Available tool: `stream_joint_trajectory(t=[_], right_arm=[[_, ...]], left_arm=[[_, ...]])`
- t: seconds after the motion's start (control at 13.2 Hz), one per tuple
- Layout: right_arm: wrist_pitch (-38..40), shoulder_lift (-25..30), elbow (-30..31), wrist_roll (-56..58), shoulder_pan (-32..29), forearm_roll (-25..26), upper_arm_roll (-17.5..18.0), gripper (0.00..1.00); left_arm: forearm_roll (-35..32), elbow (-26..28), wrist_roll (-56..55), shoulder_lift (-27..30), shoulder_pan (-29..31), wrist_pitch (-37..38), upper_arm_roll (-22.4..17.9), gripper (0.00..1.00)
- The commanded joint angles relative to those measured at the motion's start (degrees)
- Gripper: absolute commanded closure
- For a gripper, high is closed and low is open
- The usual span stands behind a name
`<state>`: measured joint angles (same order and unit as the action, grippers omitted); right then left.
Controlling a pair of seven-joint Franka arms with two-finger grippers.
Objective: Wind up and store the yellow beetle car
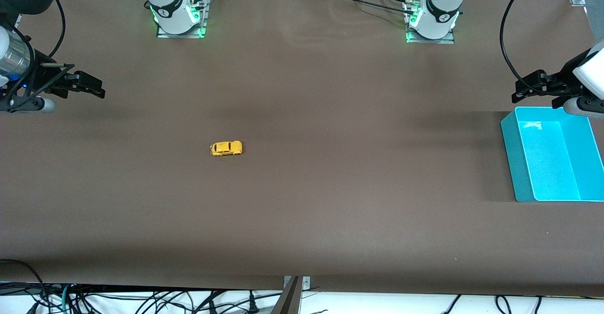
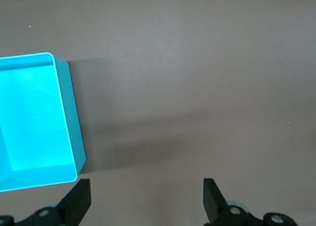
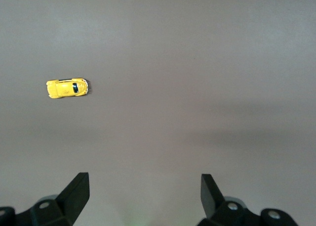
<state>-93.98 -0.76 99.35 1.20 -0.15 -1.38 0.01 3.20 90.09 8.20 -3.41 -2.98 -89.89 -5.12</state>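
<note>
Brown table (image 1: 330, 200) fills the front view, cables trailing at its 6 o'clock edge. Turquoise bin (image 1: 549, 156) at 3 o'clock, with left gripper (image 1: 519, 92) above its rim, fingers spread. Right gripper (image 1: 96, 87) at 9 o'clock, spread, empty. Yellow beetle car (image 1: 226, 148) stands on its wheels near centre, toward the right arm's end.

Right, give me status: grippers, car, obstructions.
Left gripper open, up by the bin. Right gripper open, waiting at its end of the table. Car on its wheels mid-table, untouched. Nothing around it.
</note>
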Motion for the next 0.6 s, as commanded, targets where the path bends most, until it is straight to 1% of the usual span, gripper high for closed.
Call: stream_joint_trajectory(t=[0.0,0.3,0.53], right_arm=[[1.43,-0.38,-1.35,1.44,0.24,0.42,-0.01,0.00],[1.43,-0.38,-1.35,1.44,0.32,0.51,-0.01,0.00],[1.52,-0.47,-1.35,1.44,2.87,0.42,0.16,0.00]], left_arm=[[-0.73,-1.32,0.59,-0.54,0.26,0.24,0.20,0.00],[-0.82,-1.32,0.59,-0.54,0.26,0.24,0.20,0.00],[-0.73,-1.32,0.59,-0.54,0.26,0.24,0.20,0.00]])
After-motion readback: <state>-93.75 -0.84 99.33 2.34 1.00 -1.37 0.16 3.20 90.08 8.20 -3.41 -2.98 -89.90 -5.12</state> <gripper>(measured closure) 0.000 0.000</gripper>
